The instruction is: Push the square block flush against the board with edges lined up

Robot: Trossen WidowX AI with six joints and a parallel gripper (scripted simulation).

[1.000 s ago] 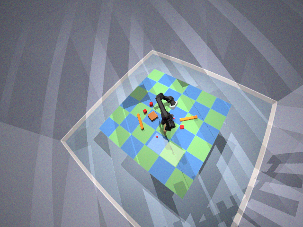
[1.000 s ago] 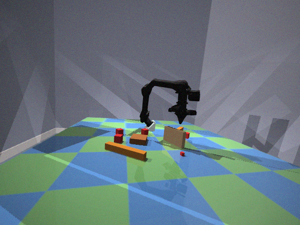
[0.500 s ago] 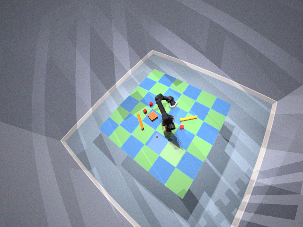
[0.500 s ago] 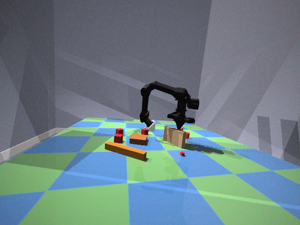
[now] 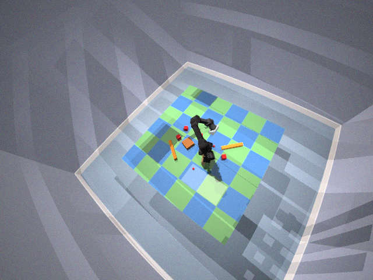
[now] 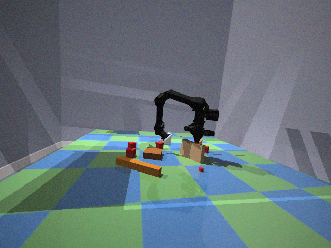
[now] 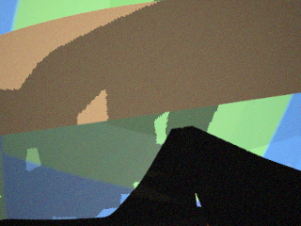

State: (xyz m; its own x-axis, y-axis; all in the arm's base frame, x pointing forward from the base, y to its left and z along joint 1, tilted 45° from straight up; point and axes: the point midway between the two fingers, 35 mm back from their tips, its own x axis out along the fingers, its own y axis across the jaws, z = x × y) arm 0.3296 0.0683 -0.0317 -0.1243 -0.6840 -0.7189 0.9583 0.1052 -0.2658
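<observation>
Jaws [image 5: 208,165] [image 6: 197,140] closed, with nothing gripped, and pointing down at the top edge of the tan board [image 5: 202,161] [image 6: 192,151] [image 7: 188,52]. Contact between tips and board impossible to confirm. Board upright on a narrow edge on the green-and-blue checkered table [image 5: 178,194] [image 6: 174,224] [image 7: 277,127], partly under the arm [image 5: 197,131] [image 6: 184,97] in the top view, with dark shadow across much of its face in the wrist view.

Square block [image 5: 188,143] [image 6: 152,153], orange-brown, flat on the table and apart from the board, with a clear gap between. To the left of the board in the exterior view. No side against the board, so no edges matched up.

Near the block, on the side away from the board, a long orange bar [image 5: 172,150] [image 6: 138,166]; well apart, past the board, another orange bar [image 5: 232,146] [image 6: 200,141]. Close to the block, a dark red cube [image 5: 178,137] [image 6: 130,153], with a second red cube [image 5: 185,128] [image 6: 131,144] just beyond. Near the far orange bar, one more red cube [image 5: 224,156] [image 6: 207,149]. In front of the board in the exterior view, a tiny red cube [image 5: 193,168] [image 6: 200,169].
</observation>
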